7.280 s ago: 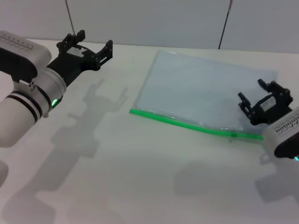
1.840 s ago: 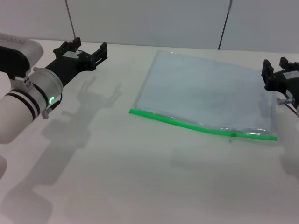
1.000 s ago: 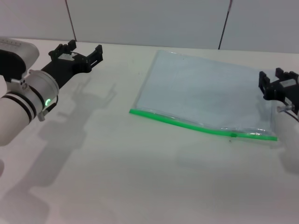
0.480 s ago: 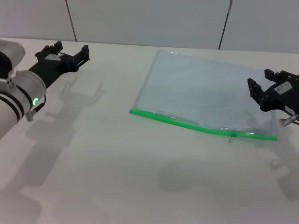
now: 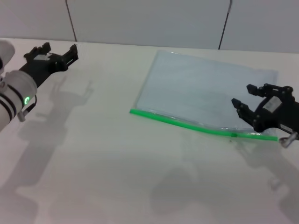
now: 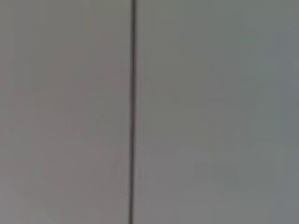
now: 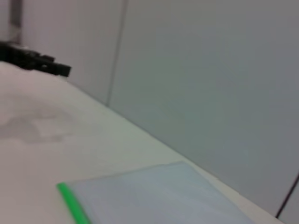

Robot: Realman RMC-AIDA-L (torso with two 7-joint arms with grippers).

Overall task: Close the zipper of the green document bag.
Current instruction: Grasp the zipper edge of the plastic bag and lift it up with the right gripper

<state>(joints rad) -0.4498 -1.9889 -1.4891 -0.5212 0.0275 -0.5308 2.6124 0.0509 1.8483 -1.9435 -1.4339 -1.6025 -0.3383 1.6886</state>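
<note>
Green document bag (image 5: 205,95) flat on white table (image 5: 107,168), grey panelled wall (image 5: 149,21)

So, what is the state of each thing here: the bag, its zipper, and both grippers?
green document bag: flat on the table, not held.
zipper: untouched; closed or not, cannot tell.
right gripper: jaws open, over the bag's right end.
left gripper: jaws open, far left, idle.

My right gripper (image 5: 250,100) leaves the zipper's (image 5: 196,125) right end in view; slider too small to find. Left wrist view: wall only.
</note>
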